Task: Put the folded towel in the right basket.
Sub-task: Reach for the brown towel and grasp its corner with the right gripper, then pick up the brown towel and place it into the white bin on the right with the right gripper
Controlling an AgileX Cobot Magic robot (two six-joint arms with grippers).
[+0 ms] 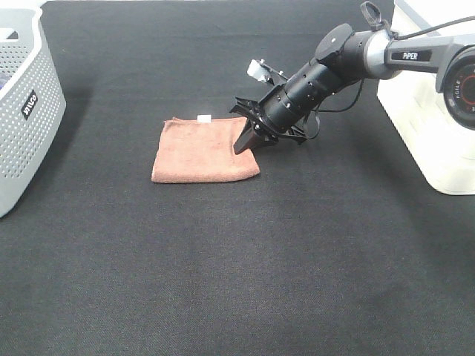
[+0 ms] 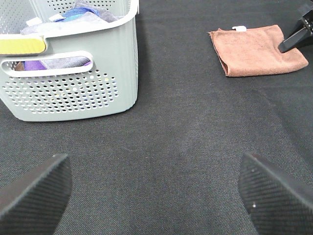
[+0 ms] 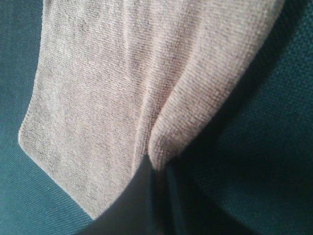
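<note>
My right gripper (image 1: 245, 144) is down on the folded towel (image 1: 200, 150), at the towel's right edge and a little toward its near side. The jaws are drawn together to a narrow pinch. In the right wrist view a ridge of the brown fabric puckers up and runs straight into them, so I have the cloth gripped there. The rest of the towel lies flat on the black table (image 1: 237, 282), left of centre. A small white tag (image 1: 203, 117) shows at its far edge. My right arm (image 1: 319, 78) slants down to it from the far right.

My left gripper (image 2: 156, 191) has its jaws spread wide. Its two dark fingers (image 2: 36, 188) sit well apart in the left wrist view, with only bare table between them, and it has hold of nothing. It hangs over the near left part of the table, well apart from the towel.

The white basket (image 1: 430, 141) stands at the right edge of the table, to the right of the towel and apart from it. My arm reaches past the basket's left side. The grey basket (image 1: 26, 111), perforated all over, stands at the far left edge. The left wrist view shows coloured cloths (image 2: 80, 12) lying in it, blue and purple among them.
</note>
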